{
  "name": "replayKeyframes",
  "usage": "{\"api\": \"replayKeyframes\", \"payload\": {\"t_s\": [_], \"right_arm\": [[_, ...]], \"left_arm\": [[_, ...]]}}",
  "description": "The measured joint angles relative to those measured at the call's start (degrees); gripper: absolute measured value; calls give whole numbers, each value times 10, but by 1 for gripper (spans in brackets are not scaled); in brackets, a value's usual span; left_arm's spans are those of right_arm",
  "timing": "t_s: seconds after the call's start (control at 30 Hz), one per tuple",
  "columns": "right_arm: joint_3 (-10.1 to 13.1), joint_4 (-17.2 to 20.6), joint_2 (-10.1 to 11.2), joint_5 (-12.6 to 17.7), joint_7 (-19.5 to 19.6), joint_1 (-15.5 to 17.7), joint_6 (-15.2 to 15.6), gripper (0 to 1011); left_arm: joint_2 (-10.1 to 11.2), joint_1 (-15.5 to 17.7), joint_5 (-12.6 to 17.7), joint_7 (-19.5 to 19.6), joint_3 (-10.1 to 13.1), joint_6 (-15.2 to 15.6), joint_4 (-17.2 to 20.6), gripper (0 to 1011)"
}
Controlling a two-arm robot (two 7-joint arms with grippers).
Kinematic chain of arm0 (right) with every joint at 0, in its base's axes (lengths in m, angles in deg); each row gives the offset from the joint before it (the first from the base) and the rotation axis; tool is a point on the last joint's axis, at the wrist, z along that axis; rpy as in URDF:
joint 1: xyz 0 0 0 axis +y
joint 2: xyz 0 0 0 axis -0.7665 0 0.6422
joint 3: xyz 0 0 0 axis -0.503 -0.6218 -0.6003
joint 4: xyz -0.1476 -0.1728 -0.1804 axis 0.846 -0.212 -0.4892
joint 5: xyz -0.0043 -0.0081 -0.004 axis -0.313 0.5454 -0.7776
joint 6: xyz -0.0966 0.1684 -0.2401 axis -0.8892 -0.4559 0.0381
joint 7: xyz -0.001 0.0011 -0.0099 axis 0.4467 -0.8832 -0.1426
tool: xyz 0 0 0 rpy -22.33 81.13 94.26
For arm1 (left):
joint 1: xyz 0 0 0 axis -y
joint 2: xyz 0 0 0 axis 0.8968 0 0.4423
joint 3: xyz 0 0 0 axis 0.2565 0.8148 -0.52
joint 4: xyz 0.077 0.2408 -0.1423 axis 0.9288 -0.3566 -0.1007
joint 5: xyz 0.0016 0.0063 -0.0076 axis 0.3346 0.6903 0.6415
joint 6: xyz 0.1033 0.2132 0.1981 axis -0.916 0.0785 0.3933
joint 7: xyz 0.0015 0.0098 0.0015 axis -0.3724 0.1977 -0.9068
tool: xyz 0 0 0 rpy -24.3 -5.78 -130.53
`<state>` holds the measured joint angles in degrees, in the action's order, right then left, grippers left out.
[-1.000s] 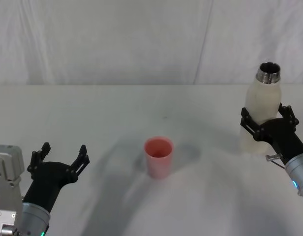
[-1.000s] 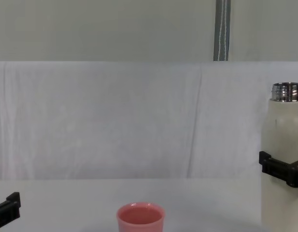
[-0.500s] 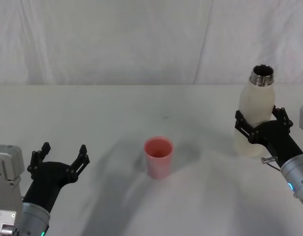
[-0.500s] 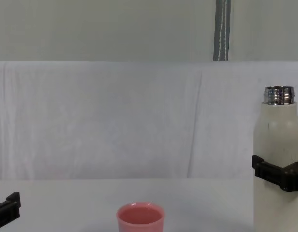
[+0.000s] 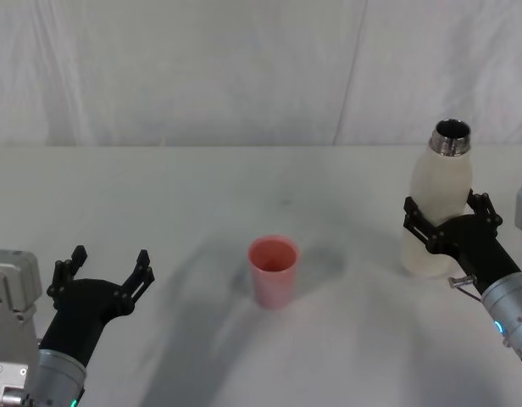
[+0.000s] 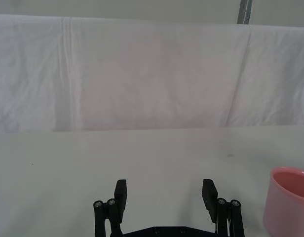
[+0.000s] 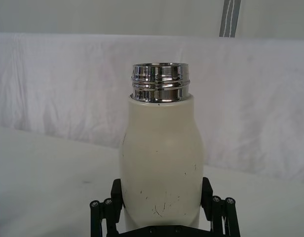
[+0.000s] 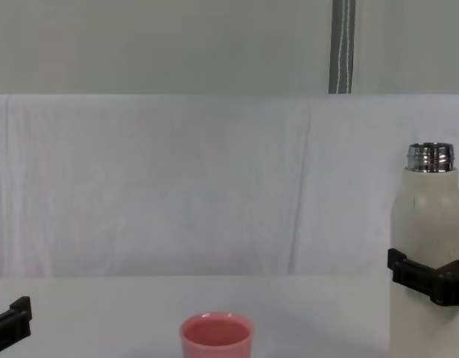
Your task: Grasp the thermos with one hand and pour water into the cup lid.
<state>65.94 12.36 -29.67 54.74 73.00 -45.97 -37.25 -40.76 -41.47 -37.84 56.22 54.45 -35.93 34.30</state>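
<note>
Thermos (image 5: 437, 210) held upright, clamped by right gripper (image 5: 447, 227); carry toward cup lid (image 5: 273, 270), then tilt required.

This looks like a robot test bench set up in a lab or studio, not a home or kitchen. A plain white table (image 5: 159, 195) runs across the space, and a creased white cloth backdrop (image 8: 177, 186) hangs right behind it, screening off the room. Above the cloth a bare pale wall (image 8: 140, 45) shows, with a grey metal pole (image 8: 342, 45) standing upright against it. Two black robot grippers reach over the table, which says staged trial more than everyday room.
</note>
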Motion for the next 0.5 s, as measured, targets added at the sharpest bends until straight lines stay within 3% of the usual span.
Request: {"api": "replayKeyframes", "payload": {"t_s": [0.5], "right_arm": [[1,-21,-4,15,-3,-7,-7,950]], "left_arm": [[0,0,0,0,0,0,0,1001]]}}
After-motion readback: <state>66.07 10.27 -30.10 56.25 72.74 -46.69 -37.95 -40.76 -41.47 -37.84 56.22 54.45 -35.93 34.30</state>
